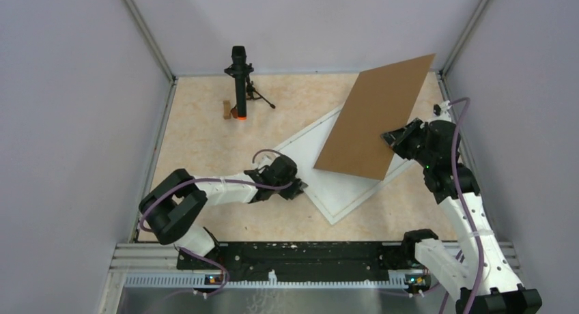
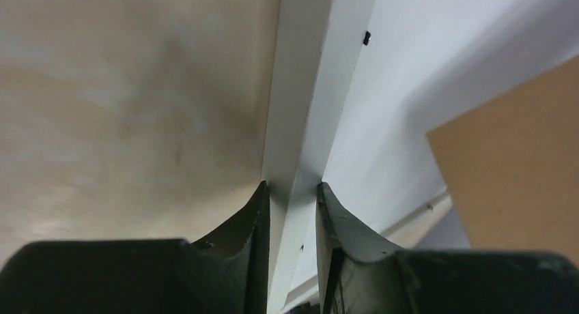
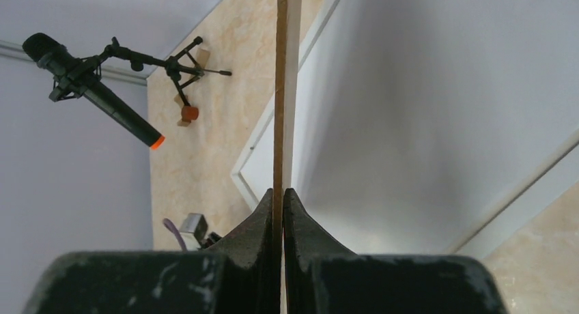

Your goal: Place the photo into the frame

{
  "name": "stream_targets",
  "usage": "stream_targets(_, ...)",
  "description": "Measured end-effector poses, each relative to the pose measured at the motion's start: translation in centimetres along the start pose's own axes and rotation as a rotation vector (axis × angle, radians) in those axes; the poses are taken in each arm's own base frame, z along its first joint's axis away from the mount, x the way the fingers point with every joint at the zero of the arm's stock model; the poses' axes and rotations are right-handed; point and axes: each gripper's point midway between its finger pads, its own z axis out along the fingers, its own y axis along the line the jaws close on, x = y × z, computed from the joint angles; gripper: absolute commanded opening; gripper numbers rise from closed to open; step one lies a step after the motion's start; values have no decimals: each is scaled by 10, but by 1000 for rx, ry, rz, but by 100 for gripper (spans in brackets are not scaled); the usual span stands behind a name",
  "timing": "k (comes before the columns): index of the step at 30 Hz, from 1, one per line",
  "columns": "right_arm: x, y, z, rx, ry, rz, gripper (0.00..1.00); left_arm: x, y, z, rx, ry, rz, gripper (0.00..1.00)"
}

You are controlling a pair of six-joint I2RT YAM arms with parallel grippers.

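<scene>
The white frame point(image 1: 362, 198) lies flat and diagonal on the table, its inside showing plain white. My left gripper point(image 1: 300, 188) is at the frame's near left side. In the left wrist view its fingers point(image 2: 293, 191) press both sides of the white rail point(image 2: 300, 89). A brown cardboard sheet point(image 1: 372, 126) hangs tilted over the frame's right half, with my right gripper point(image 1: 389, 140) shut on its right edge. The right wrist view shows that thin edge point(image 3: 280, 89) pinched between the fingers point(image 3: 278, 194), with the frame point(image 3: 519, 198) below. The photo is out of view.
A black microphone on a small tripod point(image 1: 239, 82) stands at the back left, with a small wooden block point(image 1: 227, 109) beside it. Grey walls close in the table on three sides. The cardboard's far corner reaches the back right post.
</scene>
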Motion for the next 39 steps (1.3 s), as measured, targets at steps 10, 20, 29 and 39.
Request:
stream_targets(10,-10,1,4,28,-28,50,0,96,-6,-8,18,296,-50,44)
stream_targets(20,-5,-16,-1,104,-16,-12,0,56,29,-43,7,229,226,98)
stream_targets(29,-3,-13,-8,92,5,-31,0,-31,-35,-93,276,-82,655,98)
stream_targets(39,-10,5,-23,32,-4,-63,0,-93,-92,-52,182,-102,989,96)
